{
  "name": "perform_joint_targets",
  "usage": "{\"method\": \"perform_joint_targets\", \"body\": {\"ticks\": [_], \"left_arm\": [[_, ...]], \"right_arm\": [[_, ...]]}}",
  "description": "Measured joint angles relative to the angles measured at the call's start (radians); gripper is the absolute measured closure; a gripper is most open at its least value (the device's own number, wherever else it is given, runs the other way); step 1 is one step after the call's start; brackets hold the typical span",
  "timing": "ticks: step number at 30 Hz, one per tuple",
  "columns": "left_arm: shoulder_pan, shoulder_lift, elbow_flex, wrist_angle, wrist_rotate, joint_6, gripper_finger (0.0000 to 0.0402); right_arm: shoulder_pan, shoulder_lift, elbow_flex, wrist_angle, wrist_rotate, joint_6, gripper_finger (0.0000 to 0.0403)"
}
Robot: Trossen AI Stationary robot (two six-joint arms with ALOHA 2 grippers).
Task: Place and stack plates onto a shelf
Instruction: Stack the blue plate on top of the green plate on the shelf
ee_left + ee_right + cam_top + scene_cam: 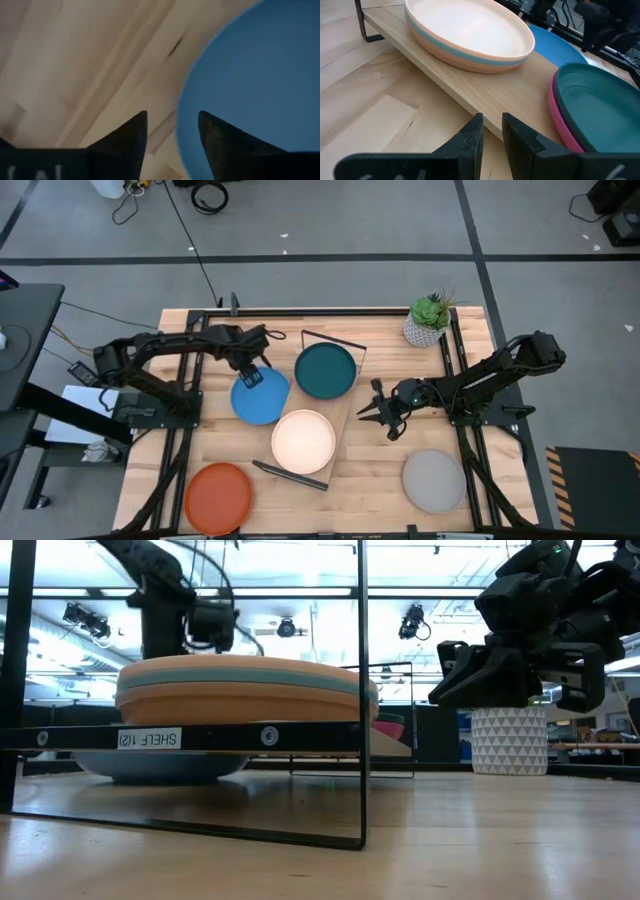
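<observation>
The shelf (pixel 345 408) lies slantwise mid-table. On its far half a dark teal plate (pixel 325 370) sits on a magenta one (pixel 559 117). On its near half a cream plate (pixel 303 442) tops a light blue plate (pixel 470 59) and a peach-coloured one. A blue plate (pixel 262 400) lies flat on the table left of the shelf. My left gripper (pixel 250 377) is open above that plate's far-left rim (pixel 181 120). My right gripper (pixel 368 416) hovers right of the shelf, open by a narrow gap (pixel 492 120). An orange-red plate (pixel 218 497) and a grey plate (pixel 434 480) lie near the table's front edge. My left gripper comes at the blue plate's far-left rim (pixel 179 135) from above, one finger (pixel 225 145) over the plate's inside and the other outside over the wood. The outside finger does not touch it; I cannot tell whether the inside one does. The plate lies flat on the table.
A potted plant (pixel 428 320) in a white pot stands at the table's far right. Black wire frames (pixel 335 338) rise at the shelf's short ends. Bare tabletop shows between the shelf and the grey plate. Arm bases stand at the left and right table edges.
</observation>
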Motion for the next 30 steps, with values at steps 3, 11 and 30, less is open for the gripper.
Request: {"method": "perform_joint_targets", "body": {"ticks": [3, 11, 30], "left_arm": [[0.024, 0.006, -0.045, 0.039, 0.04, -0.005, 0.0212], [0.015, 0.079, -0.09, 0.063, 0.122, -0.015, 0.0276], [0.063, 0.078, 0.441, -0.545, 0.076, 0.034, 0.0387]], "right_arm": [[0.0, 0.0, 0.0, 0.0, 0.0, 0.0, 0.0325], [0.0, 0.0, 0.0, 0.002, 0.0, 0.0, 0.0325], [0.0, 0.0, 0.0, 0.0, 0.0, 0.0, 0.0325]]}}
